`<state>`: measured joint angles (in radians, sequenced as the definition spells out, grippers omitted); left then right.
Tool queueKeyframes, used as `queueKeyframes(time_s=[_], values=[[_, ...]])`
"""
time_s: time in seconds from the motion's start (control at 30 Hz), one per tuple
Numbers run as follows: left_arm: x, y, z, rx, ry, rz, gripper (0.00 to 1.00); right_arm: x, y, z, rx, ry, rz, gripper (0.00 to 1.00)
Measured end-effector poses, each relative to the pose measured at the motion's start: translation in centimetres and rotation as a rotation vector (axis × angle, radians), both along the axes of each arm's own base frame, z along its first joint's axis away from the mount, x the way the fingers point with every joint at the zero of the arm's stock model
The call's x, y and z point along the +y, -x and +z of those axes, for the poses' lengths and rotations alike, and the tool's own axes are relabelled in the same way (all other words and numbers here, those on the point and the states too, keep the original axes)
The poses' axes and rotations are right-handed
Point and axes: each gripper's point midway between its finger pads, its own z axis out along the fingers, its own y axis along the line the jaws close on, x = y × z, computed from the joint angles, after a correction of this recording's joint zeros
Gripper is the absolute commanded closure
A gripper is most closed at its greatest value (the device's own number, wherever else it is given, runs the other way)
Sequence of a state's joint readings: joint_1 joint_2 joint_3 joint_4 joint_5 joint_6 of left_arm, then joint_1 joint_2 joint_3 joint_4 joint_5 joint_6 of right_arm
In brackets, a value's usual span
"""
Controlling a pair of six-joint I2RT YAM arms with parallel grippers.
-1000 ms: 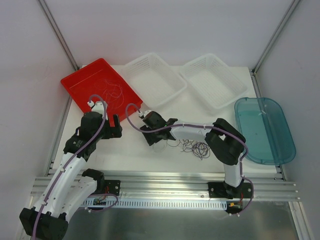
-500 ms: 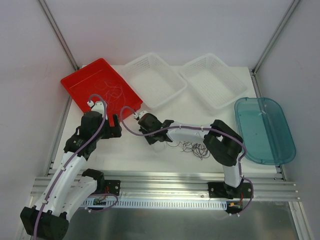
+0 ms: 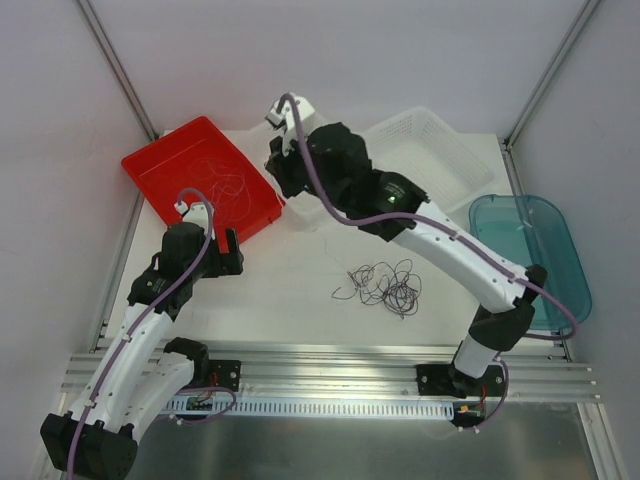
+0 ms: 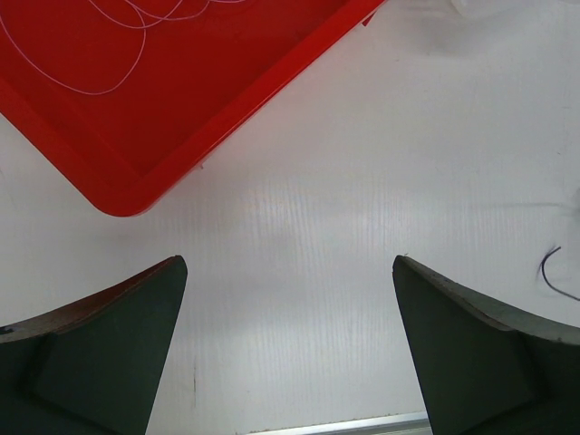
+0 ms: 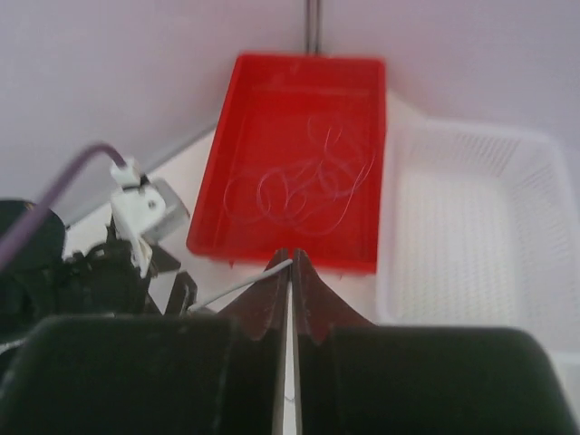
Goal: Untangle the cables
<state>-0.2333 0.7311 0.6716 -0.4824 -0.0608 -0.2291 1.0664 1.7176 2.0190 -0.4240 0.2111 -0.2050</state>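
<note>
Your right jaws are pressing together on a thin pale cable (image 5: 243, 284), raised near the glossy red tray (image 3: 160, 160), which is holding looped white cables (image 5: 299, 186). Your left jaws are gaping over the matte white surface (image 4: 362, 236). A wiry dark tangle (image 3: 385, 285) is lying there, well apart from both.

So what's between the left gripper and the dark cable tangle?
Nothing but bare table from left gripper to tangle, per the top view.
</note>
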Motion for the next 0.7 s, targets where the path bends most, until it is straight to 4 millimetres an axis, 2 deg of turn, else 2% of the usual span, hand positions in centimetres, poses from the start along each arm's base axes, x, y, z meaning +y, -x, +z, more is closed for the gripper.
queueKeyframes(time_s=[0.03, 0.13, 0.23, 0.4, 0.53, 0.7], values=[[0.0, 0.0, 0.0, 0.000, 0.000, 0.000, 0.01, -0.7, 0.1, 2.4, -0.040, -0.031, -0.009, 0.99], [-0.1, 0.0, 0.0, 0.001, 0.002, -0.003, 0.01, -2.9, 0.3, 7.1, -0.128, -0.077, -0.037, 0.99], [-0.1, 0.0, 0.0, 0.001, 0.006, -0.006, 0.01, -4.8, 0.2, 10.0, -0.198, -0.096, -0.077, 0.99], [-0.4, 0.1, 0.2, -0.004, 0.021, -0.020, 0.01, -7.1, 0.0, 11.6, -0.257, -0.084, -0.133, 0.99], [-1.0, 0.1, 0.4, -0.011, 0.042, -0.049, 0.01, -8.2, -0.1, 13.0, -0.295, -0.097, -0.158, 0.99], [-3.2, 0.2, 1.2, -0.040, 0.118, -0.154, 0.01, -10.3, 0.8, 15.3, -0.348, -0.173, -0.178, 0.99]])
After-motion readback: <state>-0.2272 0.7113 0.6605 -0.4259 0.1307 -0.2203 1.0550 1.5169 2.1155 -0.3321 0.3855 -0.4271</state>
